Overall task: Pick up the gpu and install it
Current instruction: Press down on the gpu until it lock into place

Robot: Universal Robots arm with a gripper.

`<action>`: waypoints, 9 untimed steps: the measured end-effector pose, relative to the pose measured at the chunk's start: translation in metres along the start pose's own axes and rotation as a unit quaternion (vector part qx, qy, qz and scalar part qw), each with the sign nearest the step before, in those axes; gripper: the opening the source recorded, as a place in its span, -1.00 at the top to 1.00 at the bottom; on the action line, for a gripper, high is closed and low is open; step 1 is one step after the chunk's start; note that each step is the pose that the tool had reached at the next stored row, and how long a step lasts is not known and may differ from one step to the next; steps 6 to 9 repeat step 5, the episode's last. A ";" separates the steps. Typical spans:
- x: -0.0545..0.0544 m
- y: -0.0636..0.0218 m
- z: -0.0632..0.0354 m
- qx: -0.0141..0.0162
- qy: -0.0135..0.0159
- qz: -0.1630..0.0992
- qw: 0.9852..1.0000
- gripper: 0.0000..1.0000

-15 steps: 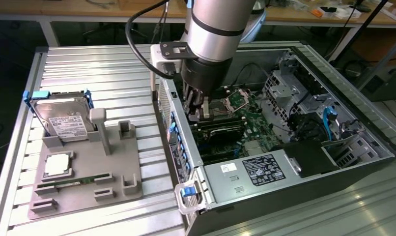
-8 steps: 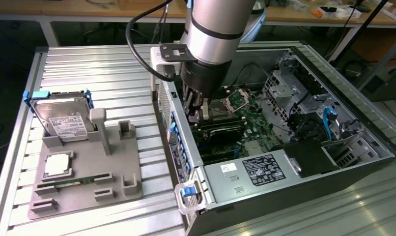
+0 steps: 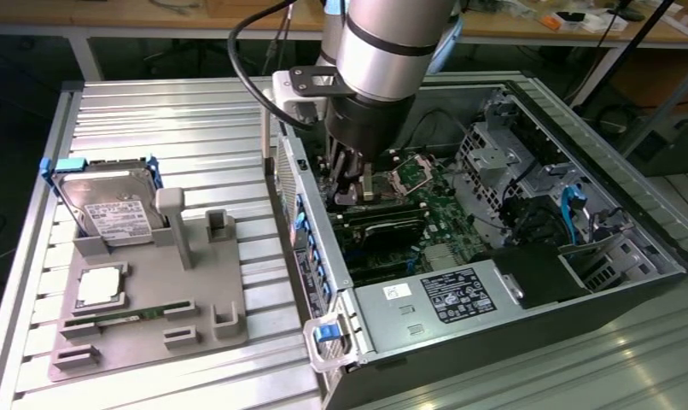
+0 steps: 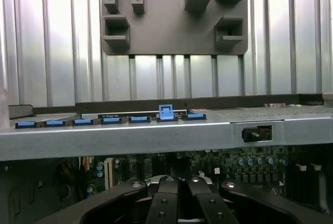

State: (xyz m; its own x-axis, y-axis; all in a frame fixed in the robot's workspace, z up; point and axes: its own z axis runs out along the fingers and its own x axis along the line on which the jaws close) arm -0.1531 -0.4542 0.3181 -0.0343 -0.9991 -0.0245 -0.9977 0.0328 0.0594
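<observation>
The tool (image 3: 361,186) is down inside the open computer case (image 3: 321,256), its fingers brought tightly together. In the wrist view (image 4: 179,203) they meet with nothing showing between them, so I can't see that it grips anything.

Just beside it, a long dark card stands on edge in the green mainboard (image 3: 441,213). I take that for the gpu (image 3: 381,225), seemingly seated in its slot, though I can't tell whether the tool touches it.

I'd judge the card stiff and fairly light but delicate. The fan and the bare circuit face should not be pinched. The firm top edge of the shroud, or the end near the metal bracket, looks the safest hold, with any push straight down.

The arm (image 3: 390,43) drops almost vertically from above, with the wrist pointing into the case.

Beyond the case wall (image 4: 156,135), well away from the tool, a grey holder (image 3: 150,342) lies on the ribbed bench (image 3: 173,120). It carries a hard drive (image 3: 111,209) in a blue frame and a slim memory stick (image 3: 128,316).
</observation>
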 end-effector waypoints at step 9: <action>0.000 0.0000 -0.0001 0.000 0.000 0.000 1.000 0.79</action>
